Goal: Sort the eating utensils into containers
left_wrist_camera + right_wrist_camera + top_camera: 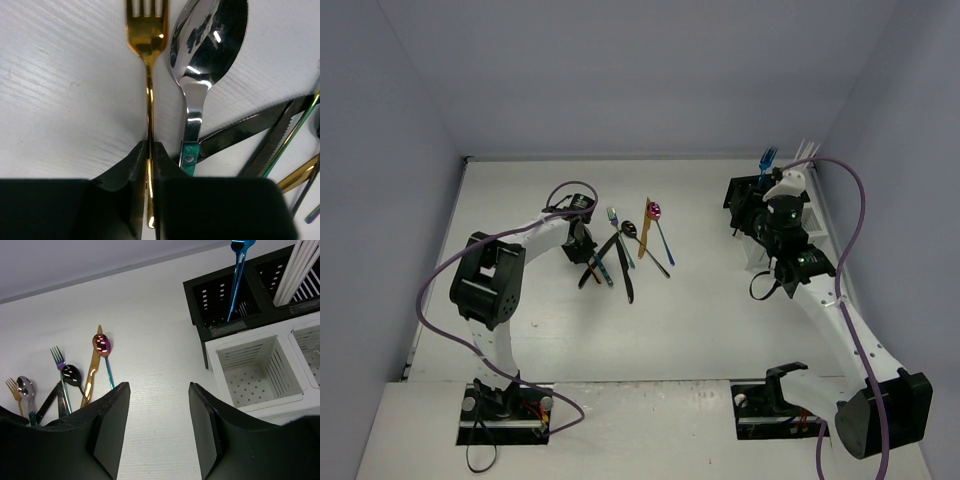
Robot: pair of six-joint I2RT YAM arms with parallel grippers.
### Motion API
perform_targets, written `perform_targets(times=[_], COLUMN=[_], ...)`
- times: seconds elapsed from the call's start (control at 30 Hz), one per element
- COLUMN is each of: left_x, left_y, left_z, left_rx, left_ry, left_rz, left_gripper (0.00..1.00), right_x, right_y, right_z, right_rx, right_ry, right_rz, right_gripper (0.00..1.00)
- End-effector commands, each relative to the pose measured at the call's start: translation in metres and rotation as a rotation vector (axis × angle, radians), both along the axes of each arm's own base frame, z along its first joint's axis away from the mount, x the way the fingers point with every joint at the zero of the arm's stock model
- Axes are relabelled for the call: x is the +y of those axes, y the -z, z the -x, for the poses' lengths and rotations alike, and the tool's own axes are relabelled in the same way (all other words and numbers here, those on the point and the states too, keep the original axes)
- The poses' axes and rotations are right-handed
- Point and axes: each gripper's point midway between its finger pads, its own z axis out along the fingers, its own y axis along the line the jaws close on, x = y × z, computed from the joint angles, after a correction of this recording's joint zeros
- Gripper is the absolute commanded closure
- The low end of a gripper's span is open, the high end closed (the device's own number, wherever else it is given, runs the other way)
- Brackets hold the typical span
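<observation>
The gold fork (146, 40), slim and glossy, lies on the white table (60, 100), its handle pinched between the closed fingers of the left gripper (149, 165). A silver spoon (202, 55) lies just beside it. The right gripper (157, 427) hangs with jaws apart near the black caddy (220, 305) and white caddy (260, 370). Around the table stand pale lavender walls (640, 70).

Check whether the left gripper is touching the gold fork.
Touching. The left wrist view shows the left gripper shut on the handle of the gold fork, pressed against it on both sides with no gap.
</observation>
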Motion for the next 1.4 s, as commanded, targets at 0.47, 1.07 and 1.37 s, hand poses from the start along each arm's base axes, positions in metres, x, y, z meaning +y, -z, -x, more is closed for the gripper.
perform_targets(times=[0.47,1.07,1.37], left_x=[0.026,-0.042,-0.058], left_y=[-0.214,-0.314,-0.306], left_z=[0.004,0.084,0.091], left_rx=[-0.665,-1.135,-1.132], left_ry=[0.383,0.923,0.997], left_rz=[-0.141,0.051,0.091], left_gripper=[1.0,1.0,1.0], right_x=[0.134,0.289,0.31], right_y=[-0.086,-0.166,-0.158], right_z=[0.025,0.044,0.024], right_rx=[-0.167,-0.333,-0.339], right_ry=[-0.493,-0.783,-0.774], right_rz=[-0.134,-0.137,-0.097], right_gripper=[0.51,0.48,0.49])
